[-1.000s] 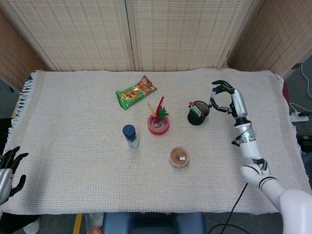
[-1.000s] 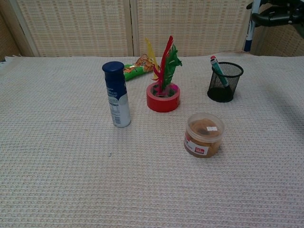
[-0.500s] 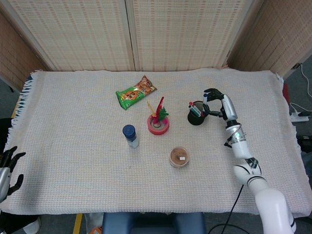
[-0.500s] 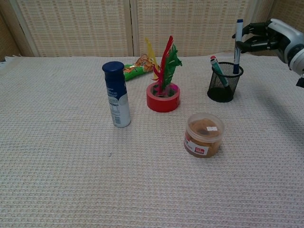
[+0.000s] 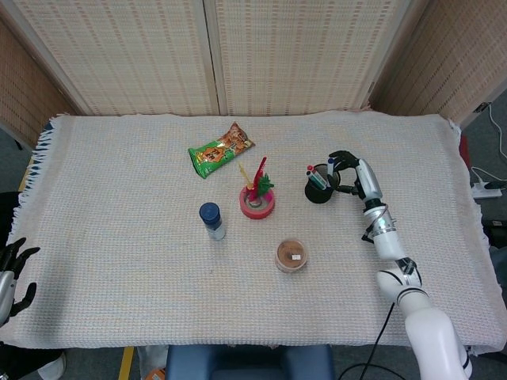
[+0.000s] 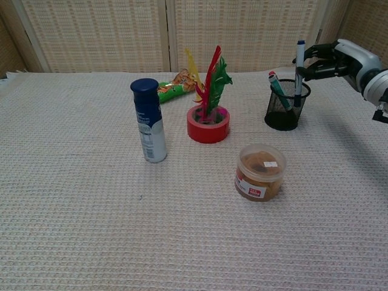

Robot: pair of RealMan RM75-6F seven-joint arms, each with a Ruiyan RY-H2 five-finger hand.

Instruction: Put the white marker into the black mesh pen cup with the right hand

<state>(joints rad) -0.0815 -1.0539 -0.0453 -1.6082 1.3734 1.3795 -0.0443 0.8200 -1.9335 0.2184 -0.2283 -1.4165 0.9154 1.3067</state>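
Note:
The black mesh pen cup (image 6: 285, 110) stands right of centre on the woven cloth, also seen from above as the cup (image 5: 320, 190). The white marker (image 6: 299, 65) with a blue cap stands upright, its lower end inside the cup and its top sticking out above the rim. My right hand (image 6: 332, 57) reaches in from the right and pinches the marker near its top; in the head view the right hand (image 5: 353, 172) sits just beside the cup. A green marker and one with a red cap (image 6: 277, 90) lean inside the cup. My left hand (image 5: 12, 267) hangs off the table's near left edge, fingers apart, holding nothing.
A red tape roll with coloured feathers (image 6: 208, 124) stands left of the cup. A blue-capped bottle (image 6: 149, 121) is further left. A clear plastic jar (image 6: 260, 173) sits in front of the cup. A green snack bag (image 5: 220, 148) lies at the back.
My right hand has come down and leftward with the marker, from high beside the cup to the rim. The marker's lower end has gone down into the cup.

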